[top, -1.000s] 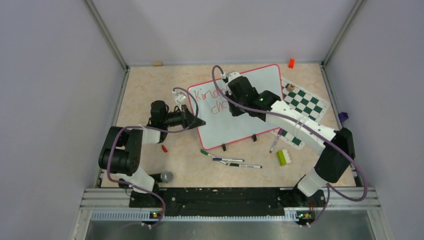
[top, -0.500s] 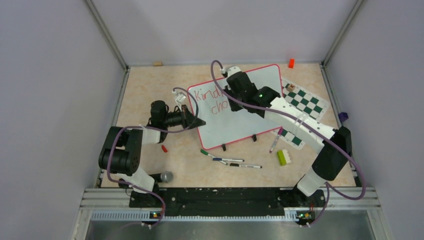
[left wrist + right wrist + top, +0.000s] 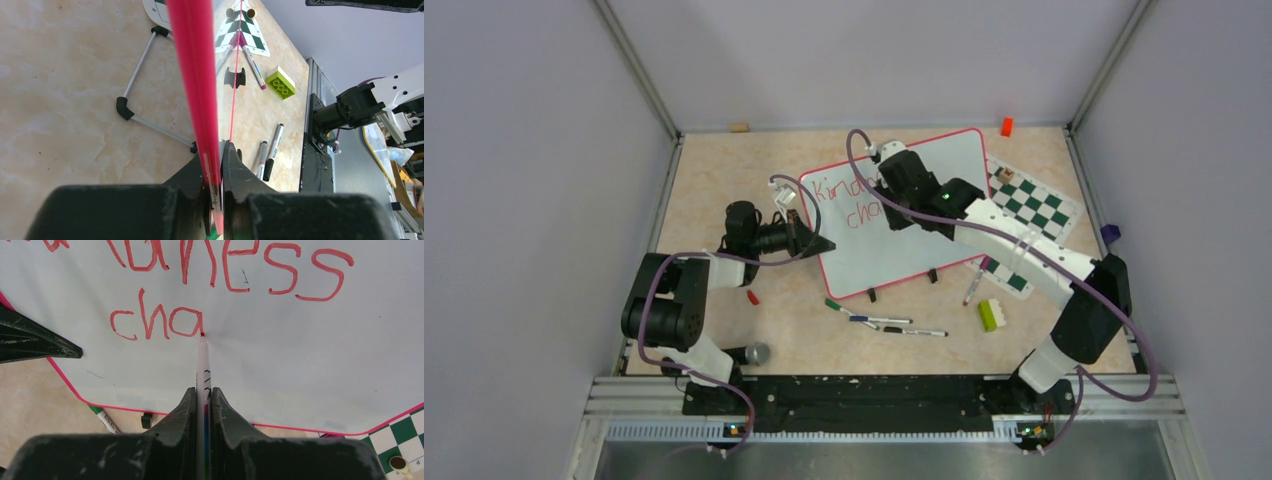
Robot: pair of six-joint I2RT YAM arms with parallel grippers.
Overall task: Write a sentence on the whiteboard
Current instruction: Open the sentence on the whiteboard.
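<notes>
The whiteboard [image 3: 904, 240], white with a thin red-pink frame, stands tilted at the table's middle. My left gripper [image 3: 824, 243] is shut on its left edge. In the left wrist view the red frame [image 3: 192, 75] runs between the closed jaws [image 3: 218, 150]. My right gripper [image 3: 886, 198] hovers over the board, shut on a white marker [image 3: 202, 365]. The marker's red tip [image 3: 202, 334] touches the board just after the last letter. The sentence [image 3: 155, 322] reads "Kindness" on the upper line and "cha" below it, in red.
A green-and-white chess mat [image 3: 1034, 205] lies right of the board. A lime brick [image 3: 991, 314], a pink marker [image 3: 975, 283], several markers [image 3: 879, 320] and a red cap [image 3: 752, 296] lie in front. An orange block [image 3: 1006, 126] sits by the back wall.
My right gripper with the marker has shifted slightly over the board, and the second line's last letter has gained a stroke. The left gripper and board have not moved.
</notes>
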